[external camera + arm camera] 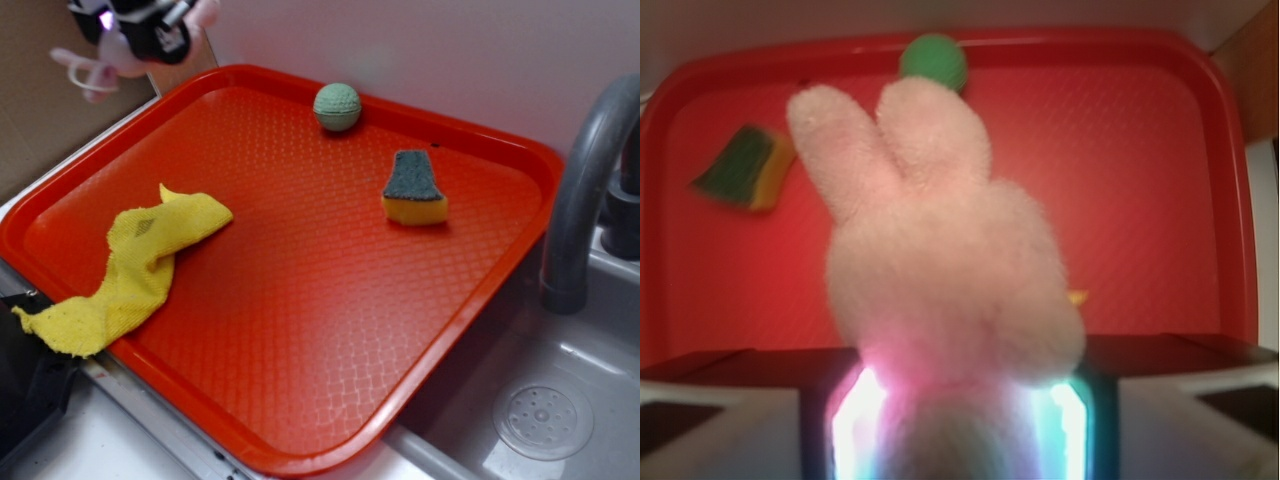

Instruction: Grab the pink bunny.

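The pink bunny (pixel 940 260) fills the wrist view, ears pointing away, its body pinched between the lit pads of my gripper (pixel 955 420). In the exterior view my gripper (pixel 140 25) hangs high at the top left, above and beyond the red tray's far left corner. Bits of the pink bunny (pixel 205 12) stick out beside it, and its whitish loop (pixel 80 68) dangles to the left. The bunny is lifted well off the tray (pixel 300 300).
On the tray lie a green knitted ball (pixel 337 106) at the back, a yellow-and-green sponge (pixel 413 190) to the right, and a crumpled yellow cloth (pixel 135 265) at the left edge. A grey faucet (pixel 585 190) and sink (pixel 540 400) stand at right.
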`<state>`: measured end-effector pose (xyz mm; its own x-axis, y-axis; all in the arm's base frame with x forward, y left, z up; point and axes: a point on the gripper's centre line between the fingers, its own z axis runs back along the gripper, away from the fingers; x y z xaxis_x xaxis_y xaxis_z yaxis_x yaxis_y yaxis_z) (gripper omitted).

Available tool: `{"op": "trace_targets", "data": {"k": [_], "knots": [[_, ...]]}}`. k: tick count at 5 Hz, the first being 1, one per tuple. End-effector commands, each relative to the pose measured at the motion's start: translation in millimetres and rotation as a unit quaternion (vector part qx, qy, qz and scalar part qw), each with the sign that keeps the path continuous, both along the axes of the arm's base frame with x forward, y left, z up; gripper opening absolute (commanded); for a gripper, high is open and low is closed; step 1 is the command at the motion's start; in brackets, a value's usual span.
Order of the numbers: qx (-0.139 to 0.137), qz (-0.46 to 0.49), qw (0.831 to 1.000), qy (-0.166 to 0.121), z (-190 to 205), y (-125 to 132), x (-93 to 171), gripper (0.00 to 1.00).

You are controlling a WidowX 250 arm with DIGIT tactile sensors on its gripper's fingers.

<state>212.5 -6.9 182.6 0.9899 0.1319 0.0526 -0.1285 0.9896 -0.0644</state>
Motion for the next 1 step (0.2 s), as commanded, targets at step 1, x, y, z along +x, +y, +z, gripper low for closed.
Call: {"op": "trace_targets", "data": {"k": [1], "knots": [[-0.067,-0.021,0.998,-0.008,48.5,9.6,-8.6,0.0]]}}
